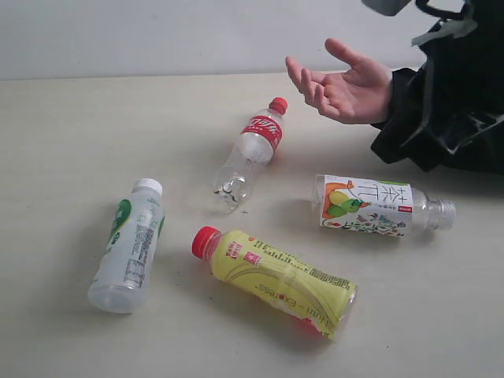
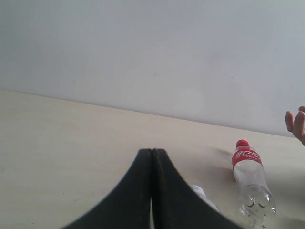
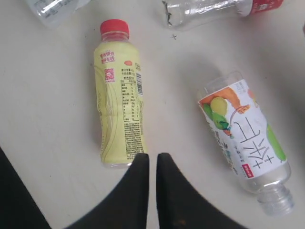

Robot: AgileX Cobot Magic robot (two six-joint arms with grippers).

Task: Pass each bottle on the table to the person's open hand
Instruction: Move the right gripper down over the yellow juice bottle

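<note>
Bottles [image 1: 272, 279] lie on table [image 1: 63, 126]; left end effector [image 2: 152, 150] pressed together, right end effector [image 3: 152, 155] barely apart, empty.

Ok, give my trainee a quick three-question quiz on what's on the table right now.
1. How many bottles lie on the table?
2. Which bottle lies nearest the person's open hand? A: yellow-labelled bottle. B: red-labelled bottle. C: white-green bottle.
3. True or false: the hand already holds a bottle.
Key: 1. four; 2. B; 3. false.
</note>
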